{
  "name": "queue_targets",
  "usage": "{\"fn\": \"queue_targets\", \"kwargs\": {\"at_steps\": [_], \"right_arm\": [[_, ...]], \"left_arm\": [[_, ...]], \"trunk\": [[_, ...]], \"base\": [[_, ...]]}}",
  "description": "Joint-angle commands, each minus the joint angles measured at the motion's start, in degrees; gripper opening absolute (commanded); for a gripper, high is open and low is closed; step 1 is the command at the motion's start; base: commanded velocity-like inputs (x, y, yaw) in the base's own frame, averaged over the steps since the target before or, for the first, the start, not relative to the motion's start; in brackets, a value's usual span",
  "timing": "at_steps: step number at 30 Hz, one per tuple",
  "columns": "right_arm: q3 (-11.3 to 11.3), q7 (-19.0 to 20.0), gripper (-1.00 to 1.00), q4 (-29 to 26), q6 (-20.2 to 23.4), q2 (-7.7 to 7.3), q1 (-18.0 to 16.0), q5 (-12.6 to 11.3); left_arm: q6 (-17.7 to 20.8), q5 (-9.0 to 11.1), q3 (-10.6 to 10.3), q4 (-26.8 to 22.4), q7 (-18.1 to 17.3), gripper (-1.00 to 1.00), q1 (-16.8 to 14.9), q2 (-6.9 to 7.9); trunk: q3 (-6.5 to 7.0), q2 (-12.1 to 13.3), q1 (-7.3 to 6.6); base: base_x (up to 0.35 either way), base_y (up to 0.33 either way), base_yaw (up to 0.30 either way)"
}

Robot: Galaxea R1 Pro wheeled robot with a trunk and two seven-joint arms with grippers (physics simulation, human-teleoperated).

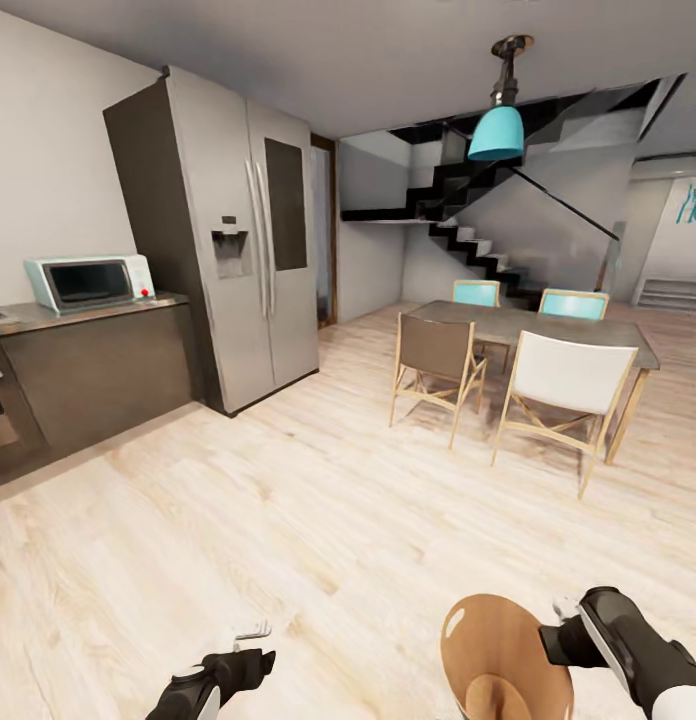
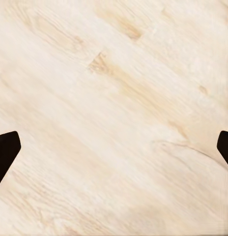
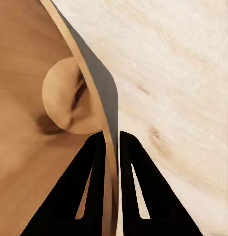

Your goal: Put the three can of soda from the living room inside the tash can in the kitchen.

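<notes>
light wood floor (image 1: 318,500) runs through the whole open-plan space we're rolling across, kitchen at our 10 o'clock and a dining area at 1 o'clock. over on the kitchen side we've got a big steel double-door fridge (image 1: 250,245) standing right against the end of a dark counter (image 1: 98,365), with a white microwave (image 1: 88,282) sitting on top of that counter. the dining table (image 1: 548,330) has four chairs around it: a brown one (image 1: 435,365) and a white one (image 1: 563,390) on our side, two teal ones (image 1: 475,292) on the far side. a teal pendant lamp (image 1: 496,130) hangs above, and a black staircase (image 1: 478,215) climbs behind it at about 12 o'clock.

down at 5 o'clock our right gripper (image 1: 560,640) is carrying the trash can (image 1: 503,660), glossy copper-brown inside. in the right wrist view the two black fingers (image 3: 89,187) are pinched almost together with the bin's thin rim wall (image 3: 110,162) squeezed between them, one finger inside the can and one outside, and the round bottom (image 3: 70,96) of the bin shows further in.

our left gripper (image 1: 250,650) hangs at 7 o'clock over bare floor. in the left wrist view its fingertips (image 2: 6,152) sit at opposite edges of the picture, spread wide, gripping nothing.
</notes>
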Motion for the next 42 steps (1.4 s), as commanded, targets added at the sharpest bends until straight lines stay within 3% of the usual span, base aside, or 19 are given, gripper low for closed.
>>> {"fn": "queue_targets", "kwargs": {"at_steps": [1,42], "right_arm": [[-0.06,0.68,-1.0,0.0,0.11,-0.02,-0.02,-0.68],[-0.01,2.47,-1.0,-0.05,0.18,-0.07,-0.02,-0.42]], "left_arm": [[0.0,0.01,0.0,0.0,0.0,1.0,0.0,0.0],[0.0,-0.02,-0.01,0.0,0.0,1.0,0.0,0.0]], "trunk": [[0.16,0.41,-0.23],[8.03,16.86,-9.23]], "base": [[0.0,0.0,-0.255],[0.0,0.0,-0.229]]}}
